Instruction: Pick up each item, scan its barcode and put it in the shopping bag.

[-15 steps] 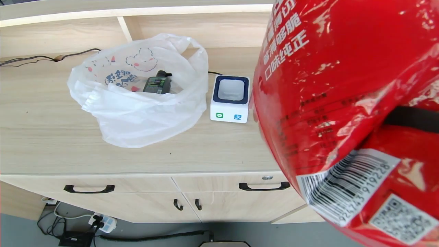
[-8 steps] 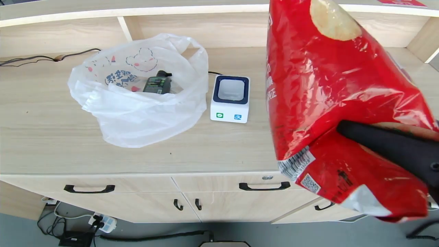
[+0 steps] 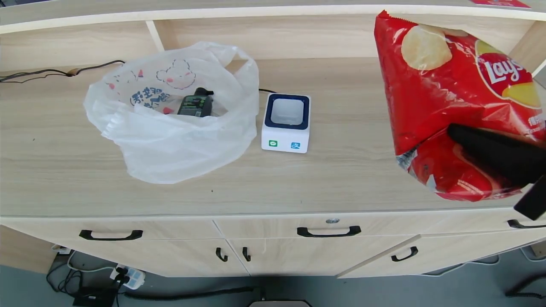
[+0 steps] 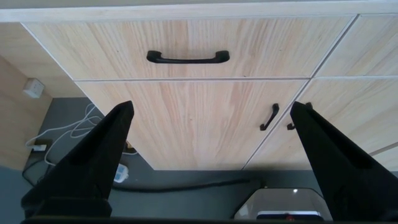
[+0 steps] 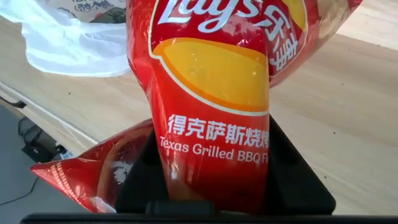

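Red chip bag (image 3: 431, 98) within right tool (image 5: 211, 143)

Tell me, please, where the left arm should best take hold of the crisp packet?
Probably the flat sealed far edge of the packet, approached from the scanner side: the right pincer clamps the lower part, and the puffed middle would likely slip.
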Available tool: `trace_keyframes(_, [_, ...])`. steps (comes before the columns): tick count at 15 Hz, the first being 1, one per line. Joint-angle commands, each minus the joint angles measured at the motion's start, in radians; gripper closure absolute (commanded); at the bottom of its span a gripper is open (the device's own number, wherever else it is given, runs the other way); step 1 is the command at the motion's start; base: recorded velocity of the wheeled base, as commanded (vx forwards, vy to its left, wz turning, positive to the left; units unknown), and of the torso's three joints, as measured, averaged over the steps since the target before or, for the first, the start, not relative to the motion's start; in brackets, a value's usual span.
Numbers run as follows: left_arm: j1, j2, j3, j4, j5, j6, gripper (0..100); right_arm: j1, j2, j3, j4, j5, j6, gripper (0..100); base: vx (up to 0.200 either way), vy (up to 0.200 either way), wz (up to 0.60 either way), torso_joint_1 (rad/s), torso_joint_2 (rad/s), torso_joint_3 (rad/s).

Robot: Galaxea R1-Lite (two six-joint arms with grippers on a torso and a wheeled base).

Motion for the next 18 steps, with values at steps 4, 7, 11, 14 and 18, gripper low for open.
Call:
trace_keyframes(4, [0.0, 0.001, 0.0, -0.001, 0.0, -0.002, 0, -0.001, -0.005, -0.024, 0.018, 0.002, 0.008, 100, -0.1, 0.0, 0.0, 0.007, 0.01, 0.002])
trace_keyframes(7, [0.0, 0.001, 0.0, 0.001, 0.0, -0.002, 0, -0.001, -0.005, -0.081, 0.086, 0.005, 0.019, 100, 0.0, 0.133, 0.0, -0.002, 0.0, 0.003])
trace_keyframes(11, [0.0, 0.001, 0.0, -0.001, 0.0, -0.007, 0, -0.004, 0.007, -0.107, 0.118, 0.005, 0.023, 100, 0.0, 0.2, 0.0, 0.015, 0.01, 0.005])
trace_keyframes(14, [0.0, 0.001, 0.0, -0.002, 0.0, -0.002, 0, -0.056, 0.064, -0.132, 0.118, 0.078, 0.022, 100, 0.0, 0.2, 0.0, 0.002, 0.0, 0.004])
trace_keyframes(18, [-0.001, 0.001, 0.0, -0.002, 0.0, -0.001, 0, -0.289, 0.244, -0.297, 0.112, 0.339, -0.085, 100, 0.0, 0.15, 0.0, 0.002, 0.0, -0.001])
